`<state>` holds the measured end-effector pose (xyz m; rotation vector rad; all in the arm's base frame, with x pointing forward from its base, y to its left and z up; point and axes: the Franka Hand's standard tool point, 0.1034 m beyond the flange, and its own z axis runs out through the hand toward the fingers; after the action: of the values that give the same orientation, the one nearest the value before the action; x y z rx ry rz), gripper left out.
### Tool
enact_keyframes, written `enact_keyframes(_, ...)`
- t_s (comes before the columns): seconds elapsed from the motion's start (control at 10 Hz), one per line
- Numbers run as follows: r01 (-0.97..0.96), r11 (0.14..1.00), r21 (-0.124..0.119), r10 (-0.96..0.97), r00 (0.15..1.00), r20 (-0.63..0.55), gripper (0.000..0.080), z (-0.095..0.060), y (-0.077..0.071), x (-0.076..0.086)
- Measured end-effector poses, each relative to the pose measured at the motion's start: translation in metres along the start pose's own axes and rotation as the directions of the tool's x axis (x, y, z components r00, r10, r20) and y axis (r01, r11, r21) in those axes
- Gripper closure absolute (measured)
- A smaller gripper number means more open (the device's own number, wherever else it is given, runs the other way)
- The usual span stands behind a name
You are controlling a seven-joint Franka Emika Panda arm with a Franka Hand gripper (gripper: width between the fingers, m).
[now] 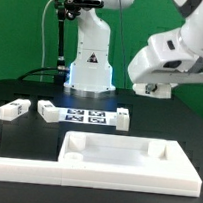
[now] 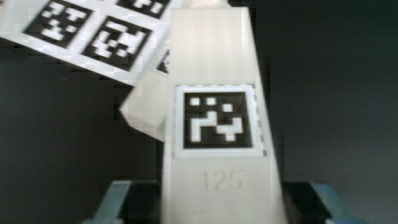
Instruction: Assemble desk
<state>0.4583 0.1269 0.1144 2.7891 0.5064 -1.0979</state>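
Observation:
The desk top (image 1: 120, 152), a wide white tray with a raised rim, lies at the front of the table. Three white legs lie behind it, two on the exterior view's left (image 1: 13, 108) (image 1: 48, 110) and one (image 1: 121, 114) to the right of the marker board. My gripper (image 1: 151, 90) hangs above the table at the right. In the wrist view the gripper (image 2: 217, 203) is shut on a fourth leg (image 2: 214, 80), a long white bar with a square tag and the number 125. Its fingers (image 2: 128, 200) sit on either side of the leg.
The marker board (image 1: 85, 116) lies between the legs and also shows in the wrist view (image 2: 80, 30). Another white part (image 2: 143, 112) peeks out behind the held leg. A white L-shaped border bar (image 1: 23, 167) runs along the front and left. The robot base (image 1: 91, 63) stands behind.

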Motion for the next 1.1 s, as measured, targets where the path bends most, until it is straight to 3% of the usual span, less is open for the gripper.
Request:
enact_keyframes(0.1,0.0,1.0,0.001,0.0,0.999,-0.042,0.0509,-0.001,-0.001,0.007)
enact_keyframes(0.3,-0.013,1.0,0.0,0.013,0.969,-0.248,0.0509,-0.007,0.0,0.018)
enact_keyframes(0.4,0.001,0.999,0.042,0.012,0.951,-0.309,0.0509,-0.01,0.002,0.019)
enact_keyframes(0.5,-0.014,0.994,0.11,0.053,0.932,-0.36,0.0509,-0.046,0.022,0.018)
enact_keyframes(0.6,-0.046,0.991,0.124,0.095,0.897,-0.431,0.0509,-0.086,0.049,0.022)
enact_keyframes(0.7,-0.01,0.995,0.1,0.058,0.866,-0.497,0.0509,-0.1,0.067,0.025)
enact_keyframes(1.0,-0.041,0.996,0.082,0.086,0.718,-0.691,0.0509,-0.102,0.072,0.032)
enact_keyframes(1.1,-0.066,0.984,0.166,0.168,0.661,-0.732,0.0509,-0.1,0.068,0.043)
